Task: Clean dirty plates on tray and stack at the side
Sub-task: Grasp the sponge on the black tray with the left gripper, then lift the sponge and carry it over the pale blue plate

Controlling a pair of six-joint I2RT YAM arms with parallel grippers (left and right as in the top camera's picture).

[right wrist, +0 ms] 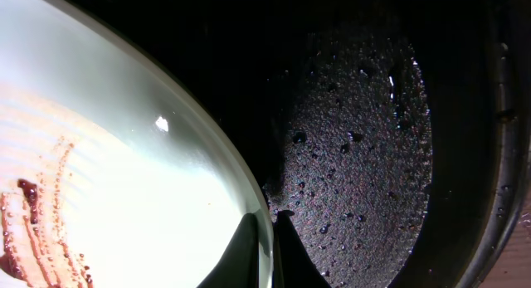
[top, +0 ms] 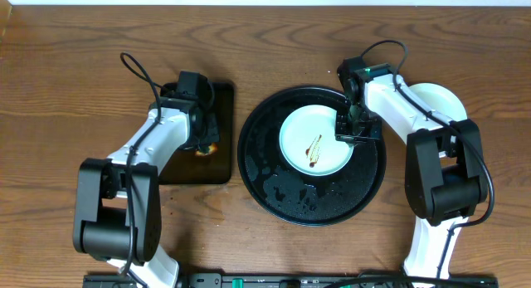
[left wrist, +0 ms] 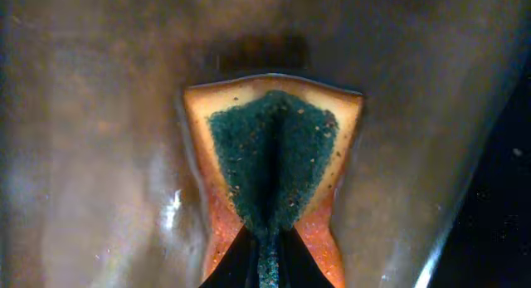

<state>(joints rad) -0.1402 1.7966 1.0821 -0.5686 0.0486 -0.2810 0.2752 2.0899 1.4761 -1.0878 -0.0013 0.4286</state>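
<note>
Glossy black and beaded with water droplets, the round tray [top: 282, 188] sat at the middle of the brown wood-grain tabletop [top: 66, 72], its raised rim curving well outside the one streaked plate [top: 319, 126] that lay inside it, towards the far right. That plate was smooth, round and pale blue-white, with a thin brown sauce streak [top: 315, 148] running across its centre; in the right wrist view the sauce [right wrist: 33, 230] showed as wet, dotted lines over faint ridges in the glaze, and the tray floor [right wrist: 365, 139] beside it looked pebbled with droplets. The right gripper [top: 355, 130] had its jaws clamped on the plate's right edge, the thin white rim passing between the dark, wedge-shaped tips [right wrist: 267, 242]. Beyond the right arm, on the tabletop beside the tray, a pale plate [top: 438, 99] lay partly hidden; whether it was one plate or several could not be told. To the left of the round tray lay a dark rectangular tray [top: 195, 170] with a wet, shiny floor [left wrist: 99, 155]. Over it, the left gripper [top: 205, 143] had its jaws pinched together on a sponge [left wrist: 274, 155], orange foam under a coarse dark green scouring face, which was folded into a crease running up from the tips [left wrist: 265, 263].
</note>
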